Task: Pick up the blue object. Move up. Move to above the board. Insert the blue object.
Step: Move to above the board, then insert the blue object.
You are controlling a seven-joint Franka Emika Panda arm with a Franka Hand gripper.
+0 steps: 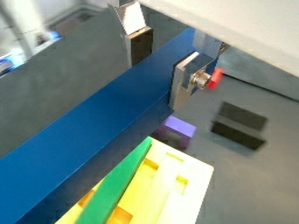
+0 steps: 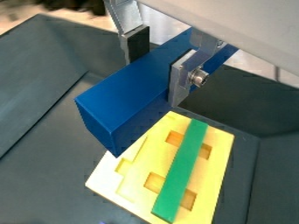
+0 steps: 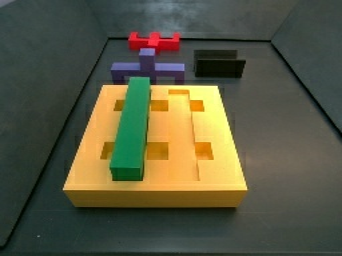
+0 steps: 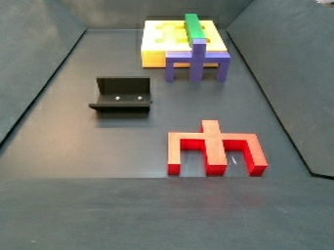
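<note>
My gripper (image 1: 162,59) is shut on the blue object (image 1: 93,122), a long dark-blue bar, and holds it in the air; both wrist views show this (image 2: 160,59). The bar (image 2: 128,105) lies clamped between the silver fingers (image 2: 184,77). Below it lies the yellow board (image 2: 122,171), with a green bar (image 2: 184,166) in one groove. The board (image 3: 94,150) and green bar (image 3: 134,125) also show in both side views (image 4: 156,49). Neither the gripper nor the blue bar shows in the side views.
A lavender-purple block (image 3: 150,68) sits just beyond the board's end and shows in a wrist view (image 1: 179,131). The black fixture (image 4: 123,95) stands nearby on the dark floor. A red piece (image 4: 216,151) lies farther off. Dark walls ring the floor.
</note>
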